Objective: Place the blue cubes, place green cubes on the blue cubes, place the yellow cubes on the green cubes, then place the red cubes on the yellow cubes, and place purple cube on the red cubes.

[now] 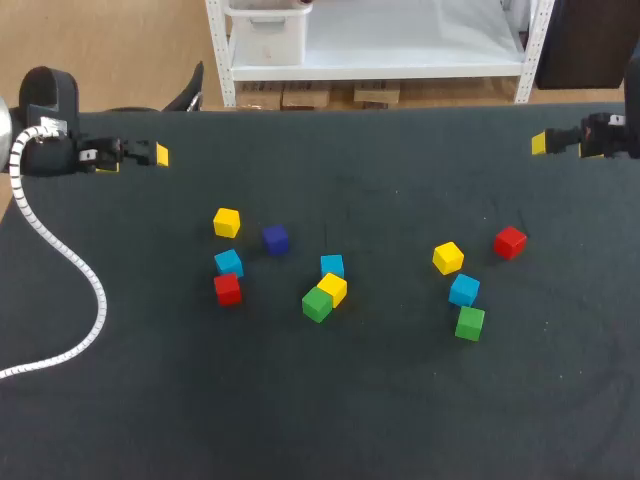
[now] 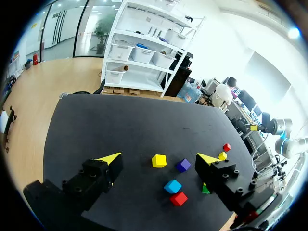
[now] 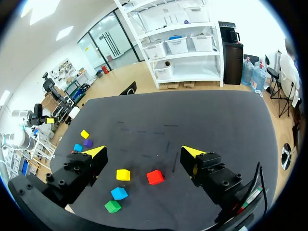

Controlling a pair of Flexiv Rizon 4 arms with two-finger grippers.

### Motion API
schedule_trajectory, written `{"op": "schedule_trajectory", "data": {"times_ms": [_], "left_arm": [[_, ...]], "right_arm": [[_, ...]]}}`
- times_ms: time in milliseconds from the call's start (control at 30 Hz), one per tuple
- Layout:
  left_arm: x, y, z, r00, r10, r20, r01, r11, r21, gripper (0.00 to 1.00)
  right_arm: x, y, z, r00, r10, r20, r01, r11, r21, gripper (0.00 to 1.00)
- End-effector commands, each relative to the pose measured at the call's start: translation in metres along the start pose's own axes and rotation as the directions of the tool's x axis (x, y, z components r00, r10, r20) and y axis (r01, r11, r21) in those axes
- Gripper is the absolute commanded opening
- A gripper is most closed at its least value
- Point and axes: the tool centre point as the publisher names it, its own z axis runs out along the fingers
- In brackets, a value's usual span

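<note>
Our worktop (image 1: pixel 130 400) charcoal, three yellow cubes (image 1: pixel 227 222) (image 1: pixel 332 289) (image 1: pixel 448 257), three blue cubes (image 1: pixel 229 263) (image 1: pixel 332 266) (image 1: pixel 463 290), two red cubes (image 1: pixel 227 289) (image 1: pixel 510 242), two green cubes (image 1: pixel 317 304) (image 1: pixel 470 323), one purple cube (image 1: pixel 276 239), our left tool (image 1: pixel 135 158) and right tool (image 1: pixel 565 147) black, yellow-tipped.

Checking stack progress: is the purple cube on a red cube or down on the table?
On the table: the purple cube lies flat and alone, no cube beneath it.

Left tool (image 1: pixel 150 155) hangs over the far left corner of the desk (image 1: pixel 330 420), right tool (image 1: pixel 545 143) over its far right corner; both have fingers spread wide
</note>
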Motion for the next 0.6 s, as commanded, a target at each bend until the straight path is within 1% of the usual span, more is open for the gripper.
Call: {"op": "schedule_trajectory", "data": {"times_ms": [33, 467, 500, 533, 567, 600], "left_arm": [[-0.001, -0.002, 0.000, 1.000, -0.002, -0.005, 0.002, 1.000, -0.008, 1.00], [-0.001, -0.002, 0.000, 1.000, -0.002, -0.005, 0.002, 1.000, -0.008, 1.00], [-0.001, -0.002, 0.000, 1.000, -0.002, -0.005, 0.002, 1.000, -0.008, 1.00], [-0.001, -0.002, 0.000, 1.000, -0.002, -0.005, 0.002, 1.000, -0.008, 1.00], [-0.001, -0.002, 0.000, 1.000, -0.002, -0.005, 0.002, 1.000, -0.008, 1.00], [-0.001, -0.002, 0.000, 1.000, -0.002, -0.005, 0.002, 1.000, -0.008, 1.00]], "right_arm": [[0.000, 0.001, -0.001, 1.000, 0.001, 0.000, -0.001, 1.000, 0.003, 1.00], [0.000, 0.001, -0.001, 1.000, 0.001, 0.000, -0.001, 1.000, 0.003, 1.00], [0.001, -0.002, -0.001, 0.998, -0.056, 0.015, 0.056, 0.998, -0.008, 1.00], [0.001, -0.005, -0.002, 0.983, -0.181, -0.013, 0.181, 0.984, -0.003, 1.00], [0.001, -0.008, -0.001, 0.961, -0.271, -0.044, 0.272, 0.962, 0.020, 1.00], [0.000, -0.013, -0.001, 0.936, -0.347, -0.063, 0.347, 0.938, -0.016, 1.00]]}}
